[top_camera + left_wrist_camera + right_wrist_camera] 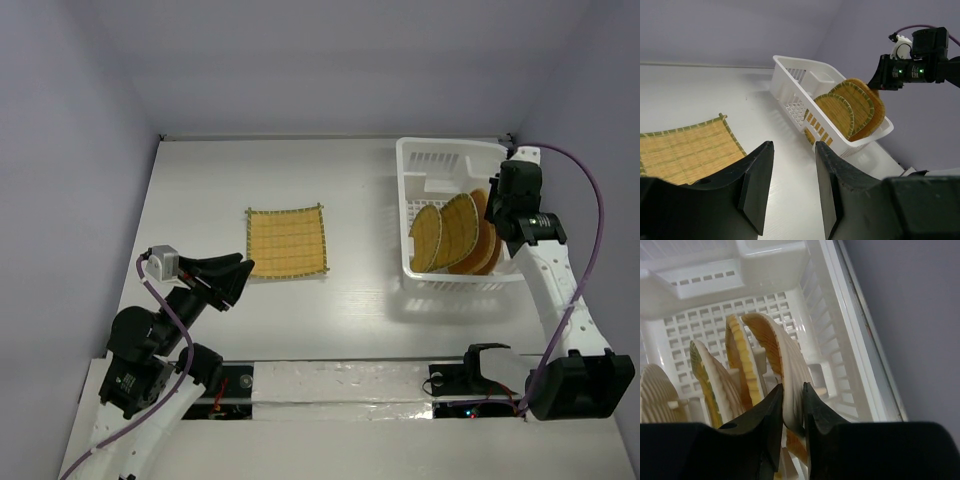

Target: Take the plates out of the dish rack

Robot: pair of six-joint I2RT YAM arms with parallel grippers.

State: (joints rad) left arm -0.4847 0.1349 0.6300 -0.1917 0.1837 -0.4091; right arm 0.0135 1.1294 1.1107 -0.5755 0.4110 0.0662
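Observation:
The white dish rack (420, 160) stands at the right of the table and holds several woven bamboo plates (445, 232) on edge. One square plate (287, 241) lies flat on the table at centre left. My right gripper (792, 390) is inside the rack (830, 315), its jaws closed on the edge of the rightmost plate (775, 340). My left gripper (794, 150) is open and empty, low over the table just left of the square plate (685, 150); the rack (790, 85) shows beyond it.
Purple walls close in the table on three sides. The rack's right wall is close to the right wall. The right arm (545, 270) reaches along the table's right edge.

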